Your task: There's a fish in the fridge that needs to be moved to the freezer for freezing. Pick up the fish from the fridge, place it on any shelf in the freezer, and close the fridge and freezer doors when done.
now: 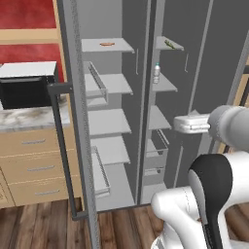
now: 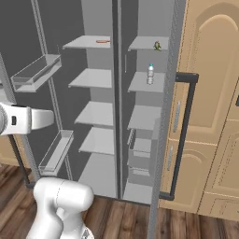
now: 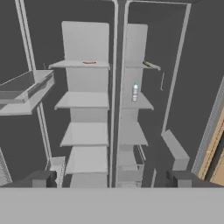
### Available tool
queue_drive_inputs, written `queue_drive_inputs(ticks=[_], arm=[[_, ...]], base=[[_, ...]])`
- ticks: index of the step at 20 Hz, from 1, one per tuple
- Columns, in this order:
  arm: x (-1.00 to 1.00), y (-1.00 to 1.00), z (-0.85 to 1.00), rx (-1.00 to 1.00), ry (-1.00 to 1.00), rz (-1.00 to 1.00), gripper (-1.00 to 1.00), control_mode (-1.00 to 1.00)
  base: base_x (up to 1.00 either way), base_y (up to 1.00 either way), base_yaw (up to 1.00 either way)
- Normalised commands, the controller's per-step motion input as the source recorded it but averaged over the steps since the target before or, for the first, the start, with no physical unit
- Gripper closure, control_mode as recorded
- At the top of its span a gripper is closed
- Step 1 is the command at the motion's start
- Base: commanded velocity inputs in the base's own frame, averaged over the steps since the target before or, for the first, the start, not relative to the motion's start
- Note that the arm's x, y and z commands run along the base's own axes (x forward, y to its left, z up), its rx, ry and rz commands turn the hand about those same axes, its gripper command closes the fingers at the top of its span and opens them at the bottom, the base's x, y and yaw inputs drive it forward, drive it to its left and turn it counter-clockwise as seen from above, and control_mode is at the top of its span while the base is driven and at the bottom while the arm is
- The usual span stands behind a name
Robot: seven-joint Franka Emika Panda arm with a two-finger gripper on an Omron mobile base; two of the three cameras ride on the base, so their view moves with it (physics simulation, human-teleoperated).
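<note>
A: Where is the robot arm?

B: The white arm (image 1: pixel 214 194) rises from the lower right of the left base view, with a dark joint at its bend. Its forearm reaches level toward the left of that view, ending in a white hand (image 1: pixel 192 124). In the right base view the same forearm (image 2: pixel 25 119) enters from the left edge, above the rounded white base link (image 2: pixel 60 203).

A: And the gripper?

B: In the hand view the gripper (image 3: pixel 116 178) stands with its two dark fingertips (image 3: pixel 39 178) far apart at the bottom, jaws wide, nothing between them.
</note>
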Motion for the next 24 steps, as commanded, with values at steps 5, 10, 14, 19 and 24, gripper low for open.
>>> queue_drive_inputs(ticks=[5, 10, 14, 19, 24], arm=[[0.0, -0.27, 0.0, 0.0, 0.0, 0.02, -1.0, -1.0], [-0.49, -0.98, -0.03, 0.0, -0.05, 0.13, -1.0, -1.0], [-0.56, -1.0, -0.22, -0.01, -0.04, 0.25, -1.0, -1.0], [-0.07, -1.0, -0.43, -0.01, -0.01, 0.31, -1.0, -1.0], [0.02, -0.79, -0.67, 0.0, -0.06, 0.26, -1.0, -1.0]], base=[[0.0, 0.0, 0.0], [0.0, 0.0, 0.0], [0.0, 0.0, 0.0], [0.0, 0.0, 0.0], [0.0, 0.0, 0.0]])
